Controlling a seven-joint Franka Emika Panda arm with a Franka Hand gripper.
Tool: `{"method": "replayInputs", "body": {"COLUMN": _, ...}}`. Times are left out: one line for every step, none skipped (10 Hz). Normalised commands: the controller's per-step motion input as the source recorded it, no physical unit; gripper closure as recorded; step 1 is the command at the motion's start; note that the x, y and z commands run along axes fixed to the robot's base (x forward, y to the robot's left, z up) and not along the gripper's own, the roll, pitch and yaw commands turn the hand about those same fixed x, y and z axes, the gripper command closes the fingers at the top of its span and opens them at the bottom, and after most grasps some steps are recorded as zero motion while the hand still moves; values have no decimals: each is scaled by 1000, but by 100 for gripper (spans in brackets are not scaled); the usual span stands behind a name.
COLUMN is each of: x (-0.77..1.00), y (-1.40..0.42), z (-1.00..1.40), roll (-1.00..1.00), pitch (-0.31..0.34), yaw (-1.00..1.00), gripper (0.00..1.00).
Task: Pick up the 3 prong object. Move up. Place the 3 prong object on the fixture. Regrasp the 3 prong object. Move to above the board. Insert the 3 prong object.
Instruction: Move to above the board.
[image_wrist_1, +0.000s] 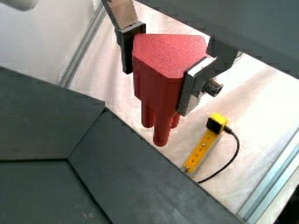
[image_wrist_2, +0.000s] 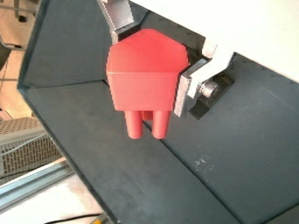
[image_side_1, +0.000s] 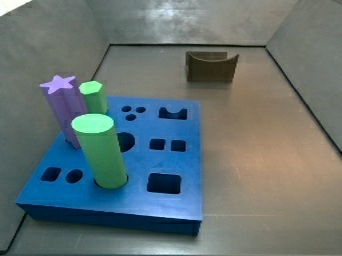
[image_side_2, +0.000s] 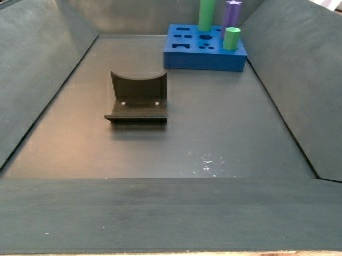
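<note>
In both wrist views the gripper (image_wrist_1: 167, 63) has the 3 prong object (image_wrist_1: 160, 79) between its fingers (image_wrist_1: 124, 44). The silver plates press on the red piece from two sides, so the fingers are pinching it. Its three prongs point down, away from the gripper, and nothing touches them. Below it is only the dark surface (image_wrist_2: 246, 149) and a sloping dark wall, so the red piece looks lifted well up in the air. A yellow tool with a black cable (image_wrist_1: 205, 140) lies outside the wall on the pale floor.

In the side views the gripper does not show at all. Going left to right in a side view, there is the purple star peg (image_side_1: 58, 88), then two green cylinders (image_side_1: 99, 150) standing in the board (image_side_1: 147, 165), then the fixture (image_side_1: 211, 66) far off at the back. The fixture's notch is empty, as a side view (image_side_2: 138, 95) also shows. The board still has many open holes.

So I think the picking up is done and the moving up is done or nearly done. What is left: put the red piece on the fixture, grab it again, carry it above the board, and push it into its hole.
</note>
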Motion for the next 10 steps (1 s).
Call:
{"method": "replayInputs", "body": {"x": -396, "y": -1000, "z": 53, "roll": -1000, "pitch": -120, "yaw": -77, "gripper": 100}}
{"method": "replayInputs", "body": {"x": -391, "y": -1000, "z": 24, "roll": -1000, "pitch": -127, "yaw": -73, "gripper": 100}}
{"method": "replayInputs", "body": {"x": -402, "y": -1000, "z": 35, "roll": -1000, "pitch": -138, "yaw": -75, "gripper": 100}}
{"method": "replayInputs", "body": {"x": -427, "y": -1000, "z": 19, "roll": -1000, "pitch": -142, "yaw": -82, "gripper": 100}}
{"method": "replayInputs", "body": {"x": -434, "y": -1000, "z": 32, "roll": -1000, "pitch": -145, "yaw": -98, "gripper": 100}}
{"method": "replayInputs", "body": {"x": -448, "y": -1000, "z": 33, "roll": -1000, "pitch": -144, "yaw": -107, "gripper": 100}}
{"method": "replayInputs", "body": {"x": -455, "y": -1000, "z": 22, "roll": -1000, "pitch": -144, "yaw": -112, "gripper": 100}}
{"method": "replayInputs", "body": {"x": -483, "y": -1000, "z": 33, "roll": -1000, "pitch": -135, "yaw": -124, "gripper": 100}}
{"method": "replayInputs", "body": {"x": -495, "y": -1000, "z": 34, "roll": -1000, "pitch": -137, "yaw": -129, "gripper": 100}}
{"method": "replayInputs", "body": {"x": -335, "y": -586, "z": 10, "roll": -1000, "pitch": -142, "yaw": -132, "gripper": 100}}
